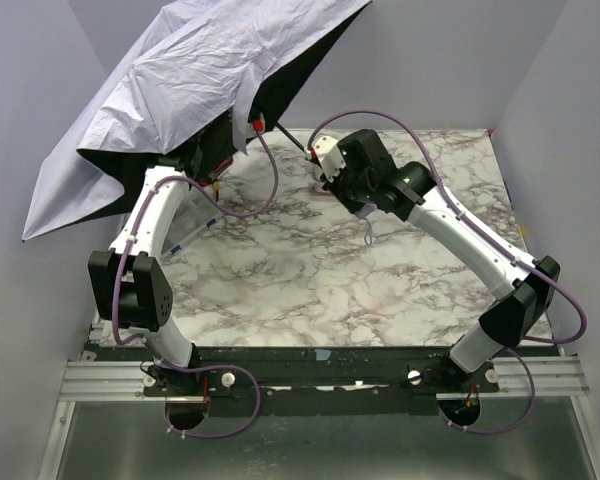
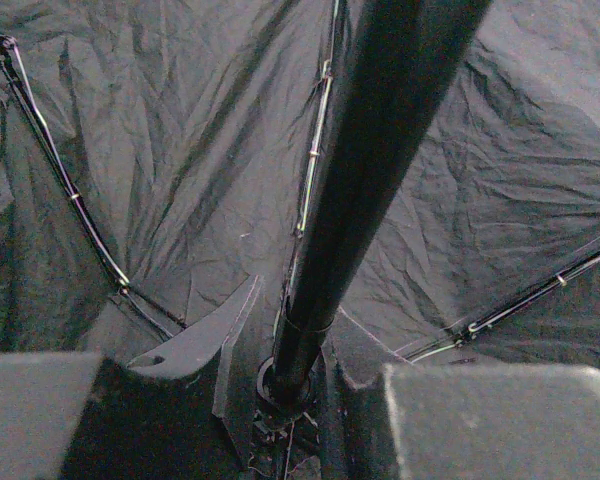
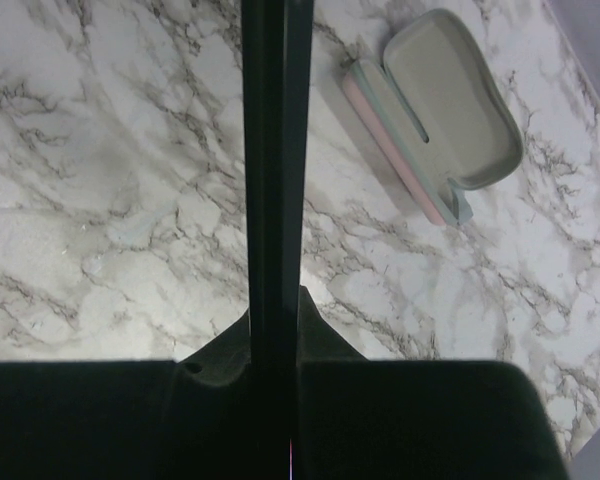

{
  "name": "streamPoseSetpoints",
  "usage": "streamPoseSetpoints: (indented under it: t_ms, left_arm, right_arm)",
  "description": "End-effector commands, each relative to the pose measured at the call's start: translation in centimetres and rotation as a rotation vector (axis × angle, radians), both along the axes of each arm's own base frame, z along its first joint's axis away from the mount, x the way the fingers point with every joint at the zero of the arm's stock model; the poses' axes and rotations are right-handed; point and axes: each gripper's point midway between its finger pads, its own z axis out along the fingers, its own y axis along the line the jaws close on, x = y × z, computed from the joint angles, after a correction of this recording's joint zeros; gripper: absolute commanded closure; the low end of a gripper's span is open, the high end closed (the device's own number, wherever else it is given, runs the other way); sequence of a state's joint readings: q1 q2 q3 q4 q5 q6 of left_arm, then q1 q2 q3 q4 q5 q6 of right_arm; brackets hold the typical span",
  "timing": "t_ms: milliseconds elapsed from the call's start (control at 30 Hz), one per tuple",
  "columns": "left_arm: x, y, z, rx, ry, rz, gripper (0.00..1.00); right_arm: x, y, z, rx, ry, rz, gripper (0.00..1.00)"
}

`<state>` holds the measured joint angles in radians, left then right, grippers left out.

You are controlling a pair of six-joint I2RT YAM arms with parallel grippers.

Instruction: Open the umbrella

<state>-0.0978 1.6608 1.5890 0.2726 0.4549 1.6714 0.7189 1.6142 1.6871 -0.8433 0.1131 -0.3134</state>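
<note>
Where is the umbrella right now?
The umbrella is far left in the top view, spread above the left arm, its shaft running to the right end effector.

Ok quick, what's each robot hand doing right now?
Left end effector: closed on the umbrella shaft, under the canopy.
Right end effector: closed on the same shaft, lower down.
</note>
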Motion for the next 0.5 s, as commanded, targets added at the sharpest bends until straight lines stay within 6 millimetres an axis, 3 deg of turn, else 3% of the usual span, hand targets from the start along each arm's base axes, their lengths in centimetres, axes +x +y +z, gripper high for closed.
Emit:
streamPoseSetpoints:
  t_ms: [0, 467]
  left_arm:
    - [-2.3, 17.9, 9.6, -0.118, -0.286, 0.561, 0.81]
    - [-0.9, 23.8, 10.7, -0.13, -0.321, 0.763, 0.73]
  right_arm:
    - [-7.9, -8.8, -4.5, -0.322, 0.275, -0.007, 0.99]
    - [-11.5, -10.8, -6.6, -0.356, 0.399, 0.014, 0.99]
